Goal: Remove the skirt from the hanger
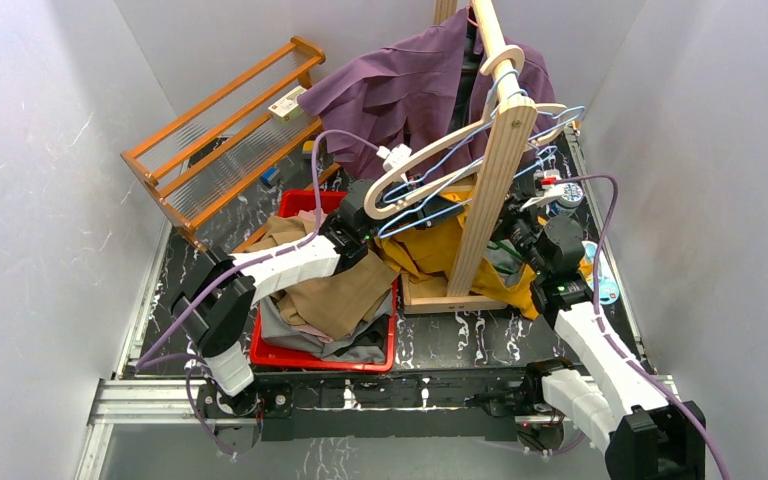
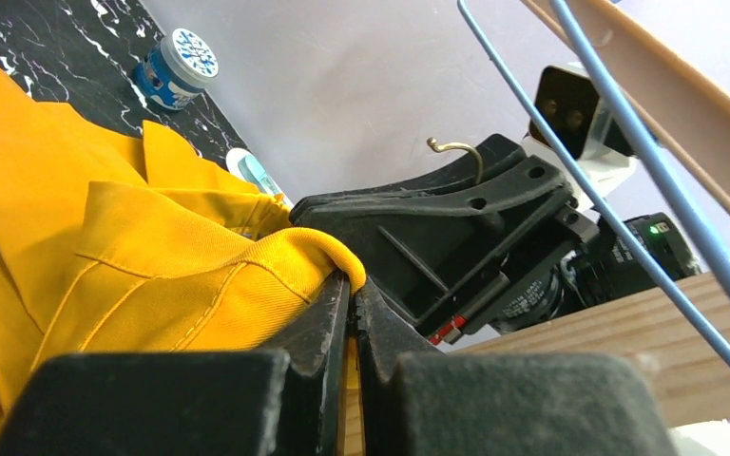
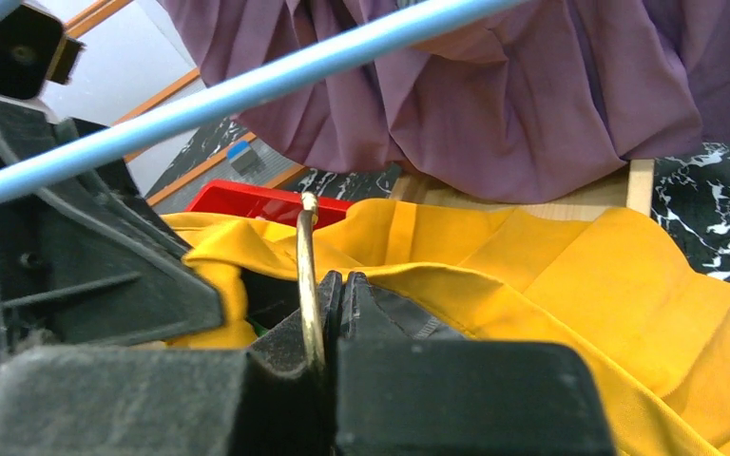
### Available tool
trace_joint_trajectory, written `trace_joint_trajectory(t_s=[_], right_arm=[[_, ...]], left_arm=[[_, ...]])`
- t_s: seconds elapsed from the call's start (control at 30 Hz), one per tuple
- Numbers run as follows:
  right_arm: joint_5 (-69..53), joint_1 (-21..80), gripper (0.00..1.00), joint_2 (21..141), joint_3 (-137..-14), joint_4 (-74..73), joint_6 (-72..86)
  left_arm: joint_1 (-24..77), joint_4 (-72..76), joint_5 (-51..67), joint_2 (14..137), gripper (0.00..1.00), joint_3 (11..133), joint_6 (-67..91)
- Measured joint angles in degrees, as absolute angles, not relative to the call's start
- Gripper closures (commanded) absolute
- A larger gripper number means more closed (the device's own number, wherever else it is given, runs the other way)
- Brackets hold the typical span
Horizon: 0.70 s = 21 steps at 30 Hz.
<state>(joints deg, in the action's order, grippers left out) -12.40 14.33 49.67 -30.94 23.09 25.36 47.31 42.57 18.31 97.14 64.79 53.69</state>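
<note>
Closest in, the left gripper (image 2: 350,302) held its jaws pinched on a fold of the yellow skirt (image 2: 105,237), heaped at centre frame overhead. The right gripper (image 3: 337,299) clamped the brass hook (image 3: 306,256) of the black hanger (image 3: 76,275). Mid-separation, I judged: next, draw the cloth off while bracing that hook.

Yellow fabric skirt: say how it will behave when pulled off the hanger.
Likely floppy: the yellow fabric skirt lies in soft folds. Probably light, bunching in the left hand. May snag on the black plastic hanger against it.
</note>
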Motion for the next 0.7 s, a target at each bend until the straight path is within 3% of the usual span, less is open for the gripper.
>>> trace_joint_trajectory(t_s=[0.33,0.57,0.6,0.7], right_arm=[[-5.7,21.5,1.00,52.6,-29.1,29.8,25.7],[3.1,25.6,1.00,46.4,-30.4,19.6,22.2],[3.6,25.8,1.00,45.9,-31.4,17.1,21.7],[4.3,26.3,1.00,45.8,-34.1,11.8,20.3]], left_arm=[[47.7,39.8,17.3,98.6,1.00,65.2,52.7],[47.4,33.3,17.1,93.9,1.00,64.0,48.8],[47.1,32.3,17.2,92.7,0.91,63.2,48.1],[46.0,29.5,17.5,89.3,0.50,61.1,46.0]])
